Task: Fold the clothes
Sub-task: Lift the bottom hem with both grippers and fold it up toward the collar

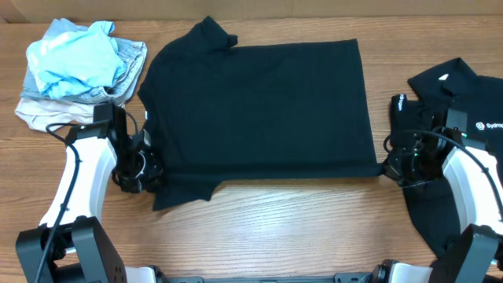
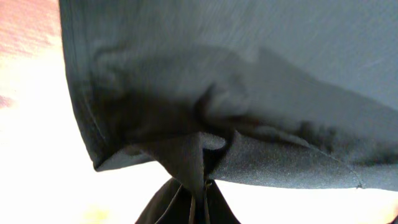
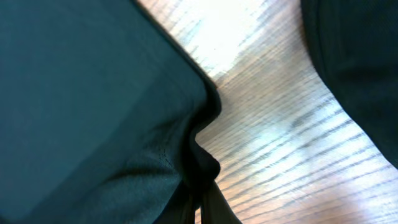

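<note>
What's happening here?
Both arms are on the plain black shirt, which is spread flat on the table. The left fingers pinch its near edge by the sleeve, and the right fingers pinch its near hem corner. A collared black shirt lies at the right. A light-blue, grey and beige pile sits far left.

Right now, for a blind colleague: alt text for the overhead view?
A plain black shirt lies spread flat, the left claw and right claw pinching its near corners. A pile of pale garments sits far left, a lettered black shirt right.
</note>
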You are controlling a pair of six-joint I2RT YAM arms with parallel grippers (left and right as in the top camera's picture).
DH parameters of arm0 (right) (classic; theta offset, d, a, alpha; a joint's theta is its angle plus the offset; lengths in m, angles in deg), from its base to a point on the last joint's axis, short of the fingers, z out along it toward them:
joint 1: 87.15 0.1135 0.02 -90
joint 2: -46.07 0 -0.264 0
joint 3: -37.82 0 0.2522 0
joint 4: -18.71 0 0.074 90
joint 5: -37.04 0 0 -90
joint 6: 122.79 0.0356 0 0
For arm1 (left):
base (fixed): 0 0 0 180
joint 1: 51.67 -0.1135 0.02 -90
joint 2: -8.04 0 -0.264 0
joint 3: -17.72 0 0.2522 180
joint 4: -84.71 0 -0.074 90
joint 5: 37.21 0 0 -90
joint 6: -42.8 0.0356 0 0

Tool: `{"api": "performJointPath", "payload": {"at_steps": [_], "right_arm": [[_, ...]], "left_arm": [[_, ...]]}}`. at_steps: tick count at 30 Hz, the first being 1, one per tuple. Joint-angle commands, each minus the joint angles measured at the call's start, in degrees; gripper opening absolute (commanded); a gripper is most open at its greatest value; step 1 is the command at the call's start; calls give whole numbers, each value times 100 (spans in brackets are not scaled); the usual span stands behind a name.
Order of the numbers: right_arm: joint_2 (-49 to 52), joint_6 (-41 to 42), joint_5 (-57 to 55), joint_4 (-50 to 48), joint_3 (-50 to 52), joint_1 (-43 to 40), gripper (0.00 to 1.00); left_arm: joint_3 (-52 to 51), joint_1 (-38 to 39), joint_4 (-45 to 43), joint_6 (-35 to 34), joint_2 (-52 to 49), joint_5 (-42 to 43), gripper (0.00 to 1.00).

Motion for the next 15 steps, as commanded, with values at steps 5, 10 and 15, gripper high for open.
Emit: {"api": "performJointPath", "payload": {"at_steps": [5,10,15], "right_arm": [[-105,-162,140,-380,-66,-7,4],[-96,-192,501,-1027,-66,-4,4],[0,-20,516,-1482,-66,-7,4]], "left_arm": [[186,26,-107,-173,-17,-105,4],[186,26,-597,-179,-17,-72,4],[186,66,-1115,-114,-17,111,4]]}}
